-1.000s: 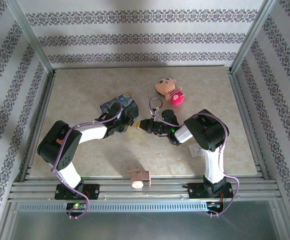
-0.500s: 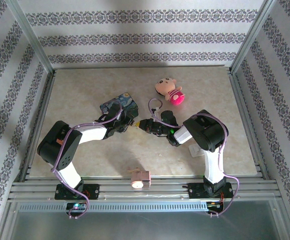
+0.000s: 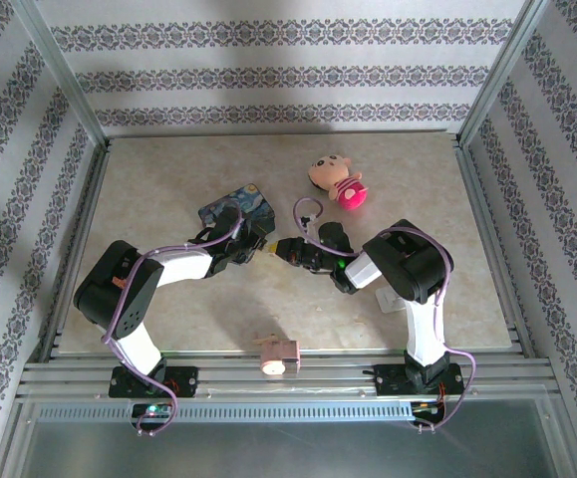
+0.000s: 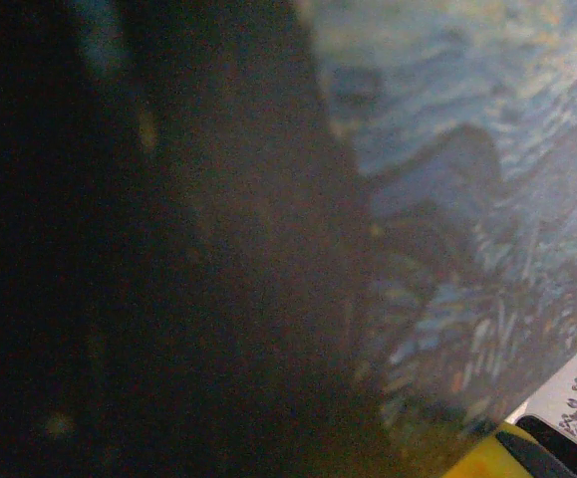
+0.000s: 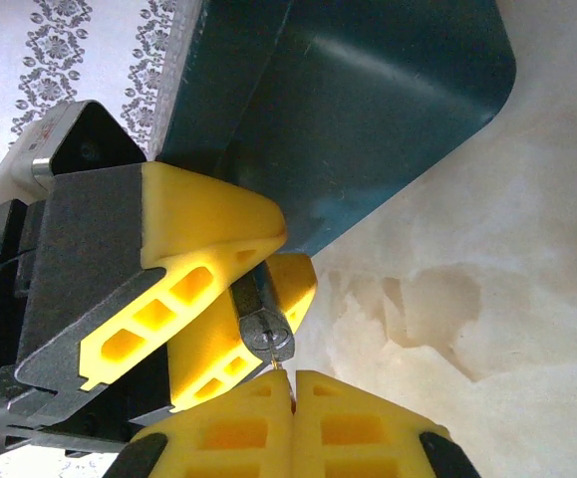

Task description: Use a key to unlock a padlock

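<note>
Padlock (image 5: 264, 329), keyhole end toward right fingers (image 5: 238, 428)

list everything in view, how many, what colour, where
blue starry-night painted tin box: 1, blue, left of table centre
tiny dark padlock with silvery keyhole end: 1, dark and silvery, held at table centre
small key: 1, brassy tip, at the keyhole
soft plush doll: 1, tan and pink, behind centre
small pink object: 1, near rail
beige marbled tabletop: 1
left gripper: yellow, jaws closed on padlock
right gripper: yellow, jaws shut on key
</note>
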Tool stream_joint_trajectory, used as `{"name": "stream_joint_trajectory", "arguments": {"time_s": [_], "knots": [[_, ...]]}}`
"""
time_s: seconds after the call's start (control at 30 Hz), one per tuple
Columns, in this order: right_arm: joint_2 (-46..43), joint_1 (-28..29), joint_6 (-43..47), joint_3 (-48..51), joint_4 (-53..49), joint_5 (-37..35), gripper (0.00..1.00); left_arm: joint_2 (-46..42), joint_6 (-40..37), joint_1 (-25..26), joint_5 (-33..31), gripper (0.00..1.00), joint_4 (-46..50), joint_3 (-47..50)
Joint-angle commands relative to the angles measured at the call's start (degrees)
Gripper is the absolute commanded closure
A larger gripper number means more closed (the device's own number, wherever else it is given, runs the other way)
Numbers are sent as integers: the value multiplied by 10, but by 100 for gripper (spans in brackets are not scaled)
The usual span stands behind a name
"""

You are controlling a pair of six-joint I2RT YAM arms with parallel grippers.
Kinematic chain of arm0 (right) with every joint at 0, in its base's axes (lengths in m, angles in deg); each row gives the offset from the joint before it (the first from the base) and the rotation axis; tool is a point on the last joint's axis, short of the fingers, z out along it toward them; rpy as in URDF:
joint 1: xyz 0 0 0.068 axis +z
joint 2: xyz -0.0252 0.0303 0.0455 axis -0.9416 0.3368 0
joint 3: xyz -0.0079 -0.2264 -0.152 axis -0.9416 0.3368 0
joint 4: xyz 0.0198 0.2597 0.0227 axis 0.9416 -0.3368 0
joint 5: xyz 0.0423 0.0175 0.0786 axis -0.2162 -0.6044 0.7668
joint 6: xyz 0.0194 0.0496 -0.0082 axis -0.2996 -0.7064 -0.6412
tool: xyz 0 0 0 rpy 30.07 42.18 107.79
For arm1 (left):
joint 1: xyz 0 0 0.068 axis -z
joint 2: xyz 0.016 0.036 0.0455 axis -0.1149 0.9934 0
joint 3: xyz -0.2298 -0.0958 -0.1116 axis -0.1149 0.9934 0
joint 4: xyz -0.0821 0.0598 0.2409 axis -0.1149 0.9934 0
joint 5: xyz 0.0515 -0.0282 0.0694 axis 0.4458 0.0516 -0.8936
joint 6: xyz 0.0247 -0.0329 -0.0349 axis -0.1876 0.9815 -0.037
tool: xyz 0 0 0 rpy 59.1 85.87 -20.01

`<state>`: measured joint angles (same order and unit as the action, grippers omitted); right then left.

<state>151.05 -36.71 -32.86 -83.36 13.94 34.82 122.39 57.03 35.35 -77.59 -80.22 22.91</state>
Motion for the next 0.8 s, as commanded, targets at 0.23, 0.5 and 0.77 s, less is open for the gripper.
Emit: {"name": "stream_joint_trajectory", "arguments": {"time_s": [0.23,0.5,0.77], "knots": [[-2,18,-6,3,63,-25,100,5,29,13,103,96,-13,18],[-2,22,-11,10,70,-35,100,7,30,13,104,95,-15,15],[4,25,-24,13,82,-47,100,11,28,14,108,95,-17,10]]}}
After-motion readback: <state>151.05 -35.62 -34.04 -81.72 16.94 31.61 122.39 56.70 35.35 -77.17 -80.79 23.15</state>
